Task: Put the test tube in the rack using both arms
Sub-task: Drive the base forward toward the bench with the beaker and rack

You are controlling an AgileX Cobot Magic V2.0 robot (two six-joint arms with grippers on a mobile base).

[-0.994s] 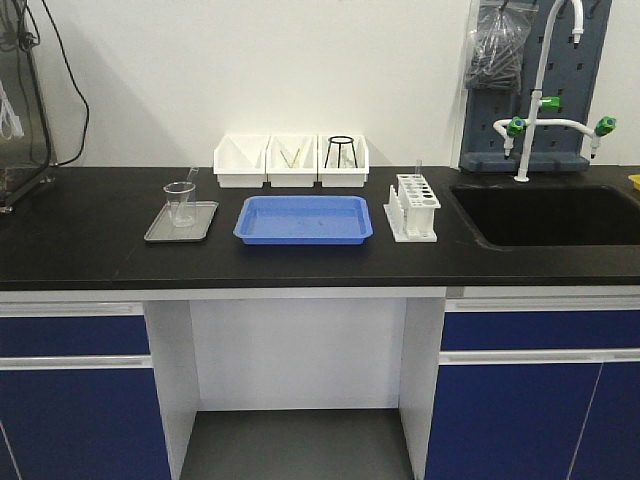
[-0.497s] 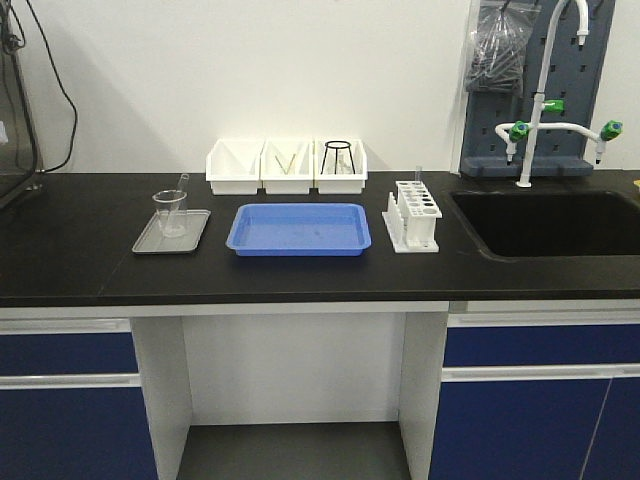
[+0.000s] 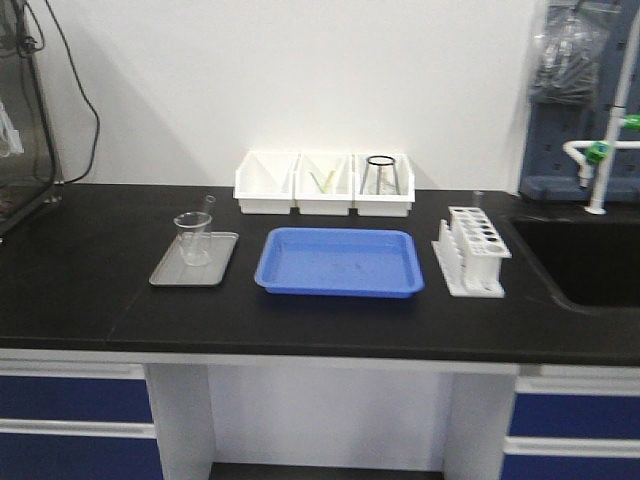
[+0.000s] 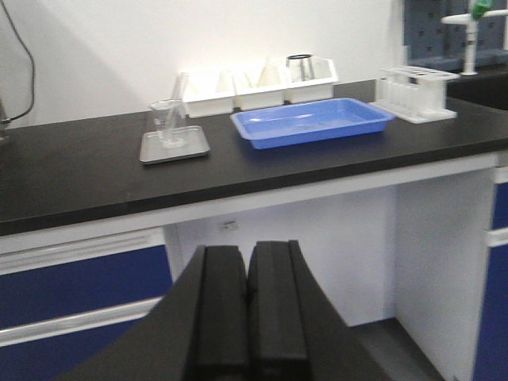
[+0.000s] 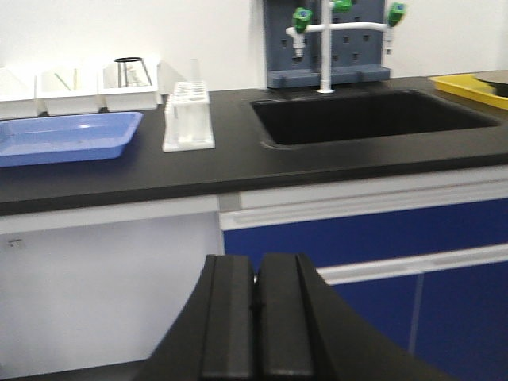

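The test tube (image 3: 207, 209) leans inside a clear beaker (image 3: 193, 238) on a small grey tray (image 3: 170, 272) at the left of the black bench; the left wrist view shows the test tube (image 4: 178, 89) too. The white rack (image 3: 473, 252) stands at the right, by the sink, with one thin tube upright at its back. In the right wrist view the rack (image 5: 188, 116) is far ahead. My left gripper (image 4: 248, 255) and right gripper (image 5: 256, 265) are both shut and hold nothing, below bench height in front of the cabinets. Neither arm shows in the front view.
A blue tray (image 3: 340, 262) lies between the beaker and the rack. Three white bins (image 3: 325, 186) line the wall; one holds a black wire stand. A black sink (image 5: 373, 116) with a tap and a yellow tray (image 5: 475, 86) lie to the right. Blue cabinets sit under the bench.
The front view has shifted: the bench looks closer and its things have slid to the right in the picture. Nothing on the bench has moved relative to the rest.
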